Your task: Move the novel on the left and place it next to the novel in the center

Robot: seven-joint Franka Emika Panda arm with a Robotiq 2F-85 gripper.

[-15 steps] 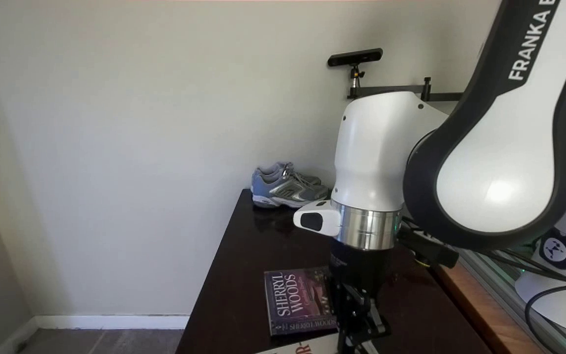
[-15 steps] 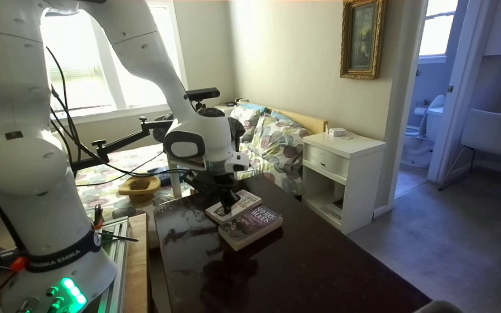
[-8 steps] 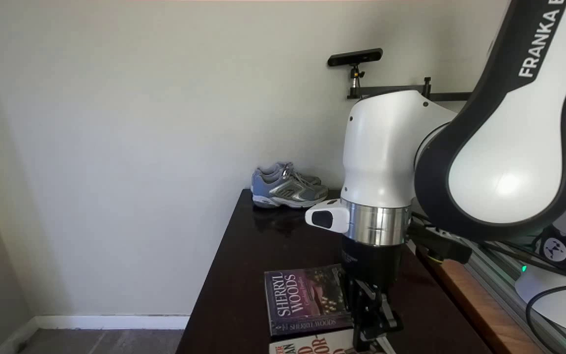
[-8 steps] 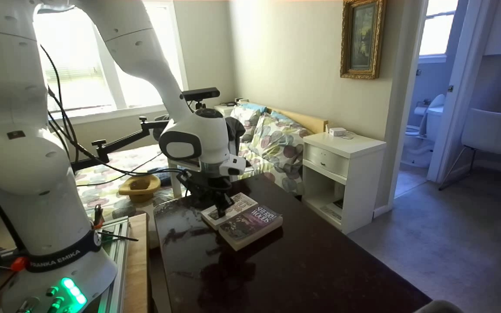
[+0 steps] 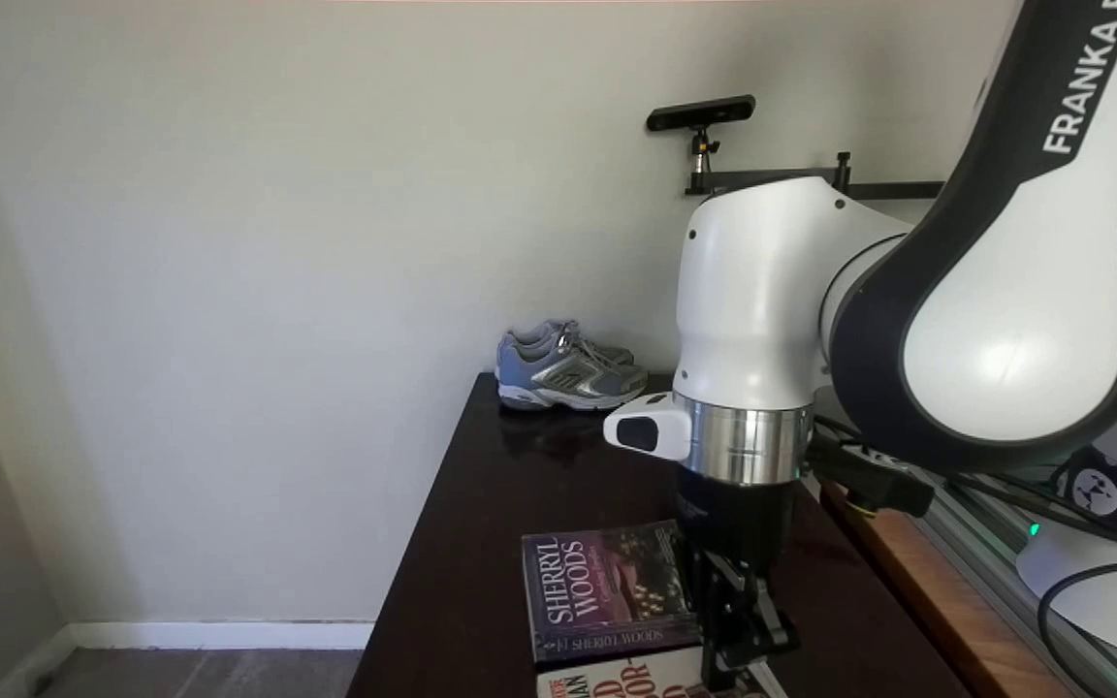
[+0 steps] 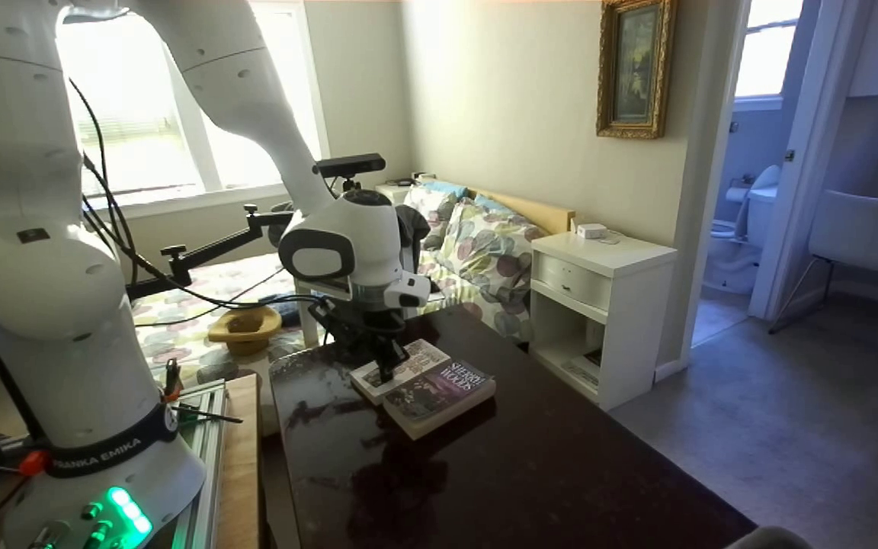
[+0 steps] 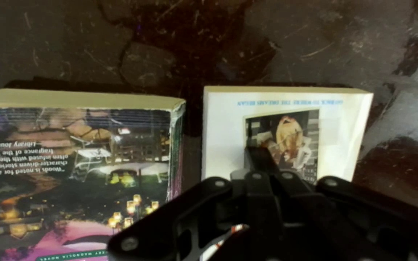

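Observation:
The white novel lies flat beside the purple Sherryl Woods novel. In an exterior view the white novel and the purple novel lie side by side. The wrist view shows a narrow dark gap between the white novel and the purple novel. My gripper has its fingers together over the white novel's cover picture, with nothing between them. In both exterior views the gripper points down with its tips at the white novel's cover. The fingers hide part of the cover.
The books lie on a dark glossy table. A pair of grey-blue shoes stands at its far end in an exterior view. A camera on a bracket is behind the arm. A white nightstand and a bed stand past the table.
The gripper and the white novel have shifted together a short way toward the robot base, mostly in the first half second. The white novel's end now lines up more closely with the purple one, which stayed still.

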